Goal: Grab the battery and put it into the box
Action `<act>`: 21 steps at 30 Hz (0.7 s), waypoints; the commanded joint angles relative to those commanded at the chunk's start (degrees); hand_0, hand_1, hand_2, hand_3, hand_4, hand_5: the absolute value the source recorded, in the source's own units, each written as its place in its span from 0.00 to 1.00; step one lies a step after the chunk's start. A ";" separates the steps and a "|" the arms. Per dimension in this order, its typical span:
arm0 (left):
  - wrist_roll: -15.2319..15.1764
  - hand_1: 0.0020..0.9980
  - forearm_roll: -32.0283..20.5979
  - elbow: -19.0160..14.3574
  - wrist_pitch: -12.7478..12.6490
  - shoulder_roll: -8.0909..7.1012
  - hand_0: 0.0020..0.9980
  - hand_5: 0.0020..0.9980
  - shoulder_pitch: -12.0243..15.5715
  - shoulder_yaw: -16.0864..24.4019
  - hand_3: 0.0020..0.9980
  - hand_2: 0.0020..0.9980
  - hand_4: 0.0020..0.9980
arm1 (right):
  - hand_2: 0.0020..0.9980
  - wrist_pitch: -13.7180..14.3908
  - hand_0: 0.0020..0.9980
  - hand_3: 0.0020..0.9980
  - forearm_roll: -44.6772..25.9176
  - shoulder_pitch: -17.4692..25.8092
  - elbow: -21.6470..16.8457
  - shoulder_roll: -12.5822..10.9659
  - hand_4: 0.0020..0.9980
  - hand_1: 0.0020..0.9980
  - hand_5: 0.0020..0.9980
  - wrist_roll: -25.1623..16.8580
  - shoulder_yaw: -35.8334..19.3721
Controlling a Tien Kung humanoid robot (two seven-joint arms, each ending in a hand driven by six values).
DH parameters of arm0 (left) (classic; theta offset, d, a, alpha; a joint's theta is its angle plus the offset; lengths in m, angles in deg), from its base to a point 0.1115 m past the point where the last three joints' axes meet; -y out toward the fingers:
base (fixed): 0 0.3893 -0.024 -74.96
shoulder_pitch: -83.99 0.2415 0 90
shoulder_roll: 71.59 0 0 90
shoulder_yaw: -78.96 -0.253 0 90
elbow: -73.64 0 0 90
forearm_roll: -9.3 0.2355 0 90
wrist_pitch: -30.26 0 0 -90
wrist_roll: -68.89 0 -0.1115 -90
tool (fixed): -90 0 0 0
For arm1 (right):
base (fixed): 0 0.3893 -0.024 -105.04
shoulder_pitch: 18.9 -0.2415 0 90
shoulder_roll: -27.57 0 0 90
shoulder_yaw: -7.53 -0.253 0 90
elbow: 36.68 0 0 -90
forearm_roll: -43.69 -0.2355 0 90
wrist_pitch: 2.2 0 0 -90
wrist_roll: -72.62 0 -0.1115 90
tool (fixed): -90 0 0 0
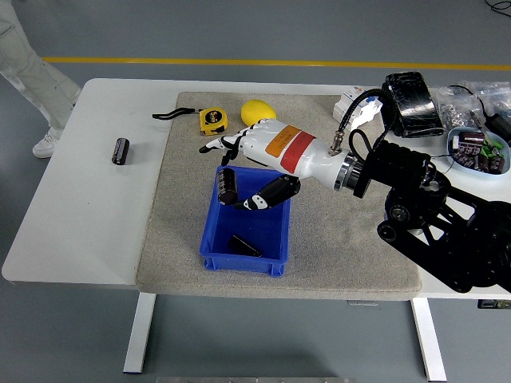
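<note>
My right hand (231, 172) reaches in from the right and hovers over the left part of the blue box (275, 231). Its fingers (217, 146) are spread out to the left and the thumb (263, 197) points down-left. A dark cylindrical battery (228, 185) stands nearly upright in the air between fingers and thumb, over the box, with a gap to the fingers. A second dark battery (120, 151) lies on the bare white table at the far left. The left hand is out of view.
A black cylindrical battery (243, 245) lies in the box. On the grey mat (176, 239) are a yellow tape measure (211, 120) and a yellow lemon (255, 108), partly hidden by my hand. Black gear (411, 102) and a bowl of parts (477, 150) sit far right. A person's leg (36, 76) shows top left.
</note>
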 joint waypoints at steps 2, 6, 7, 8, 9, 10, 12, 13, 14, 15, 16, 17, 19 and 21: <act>-0.01 0.63 0.07 0.00 0.00 0.00 0.68 0.90 0.01 0.05 0.80 0.75 0.74 | 0.96 -0.21 0.81 1.00 0.42 0.17 0.90 -0.18 1.00 0.83 0.20 0.20 -0.27; 0.08 0.63 0.30 0.01 0.01 0.06 0.68 0.90 0.06 0.24 0.80 0.75 0.74 | 0.96 -0.64 0.81 1.00 0.75 0.81 1.98 -0.45 1.00 0.83 0.20 0.70 -1.71; 0.11 0.63 0.41 0.01 0.03 0.07 0.68 0.90 0.10 0.31 0.80 0.75 0.74 | 0.96 -0.69 0.81 1.00 0.77 1.00 2.09 -0.49 1.00 0.83 0.20 0.77 -2.09; 0.15 0.63 0.49 0.01 0.04 0.09 0.67 0.90 0.13 0.34 0.80 0.75 0.74 | 0.96 -0.72 0.81 1.00 0.76 1.27 2.16 -0.56 1.00 0.83 0.22 0.82 -2.60; 0.19 0.63 0.52 0.00 0.05 0.11 0.67 0.90 0.14 0.37 0.80 0.75 0.74 | 0.96 -0.73 0.81 1.00 0.74 1.46 2.18 -0.61 1.00 0.83 0.22 0.84 -2.92; 0.23 0.63 0.54 0.00 0.05 0.12 0.67 0.90 0.15 0.37 0.80 0.75 0.74 | 0.96 -0.90 0.81 1.00 0.70 2.03 2.22 -0.73 1.00 0.83 0.22 0.89 -3.86; 0.20 0.63 0.42 0.00 0.06 0.12 0.67 0.90 0.22 0.27 0.80 0.75 0.74 | 0.96 -1.13 0.81 1.00 0.40 3.04 2.42 -1.01 1.00 0.83 0.22 1.02 -5.55; 0.18 0.63 0.37 0.00 0.06 0.13 0.67 0.90 0.24 0.24 0.80 0.75 0.74 | 0.96 -1.21 0.81 1.00 0.35 3.36 2.51 -1.14 1.00 0.83 0.22 1.07 -6.14; 0.19 0.62 0.42 0.01 0.07 0.12 0.67 0.89 0.28 0.29 0.80 0.75 0.75 | 0.94 -1.36 0.80 1.00 0.25 3.85 2.77 -1.38 0.99 0.81 0.23 1.21 -7.19; 0.21 0.62 0.52 0.01 0.10 0.13 0.67 0.89 0.32 0.37 0.80 0.75 0.75 | 0.94 -1.50 0.80 1.00 0.12 4.23 2.97 -1.59 0.99 0.81 0.23 1.33 -8.09; 0.25 0.62 0.65 0.01 0.13 0.14 0.67 0.89 0.35 0.45 0.80 0.75 0.75 | 0.94 -1.58 0.80 1.00 0.00 4.68 3.13 -1.81 0.99 0.81 0.23 1.36 -9.10; 0.27 0.62 0.64 0.01 0.14 0.13 0.67 0.89 0.38 0.42 0.80 0.75 0.75 | 0.94 -1.61 0.80 1.00 -0.06 4.97 3.22 -1.94 0.99 0.81 0.23 1.37 -9.78; 0.32 0.62 0.83 0.04 0.17 0.18 0.67 0.89 0.53 0.57 0.80 0.75 0.75 | 0.94 -1.76 0.80 1.00 -0.40 6.00 3.47 -2.33 0.99 0.81 0.23 1.50 -11.90; 0.39 0.62 0.87 0.07 0.17 0.25 0.67 0.88 0.63 0.63 0.80 0.75 0.75 | 0.92 -1.96 0.79 1.00 -1.09 7.11 3.58 -2.87 0.99 0.79 0.25 1.66 -14.10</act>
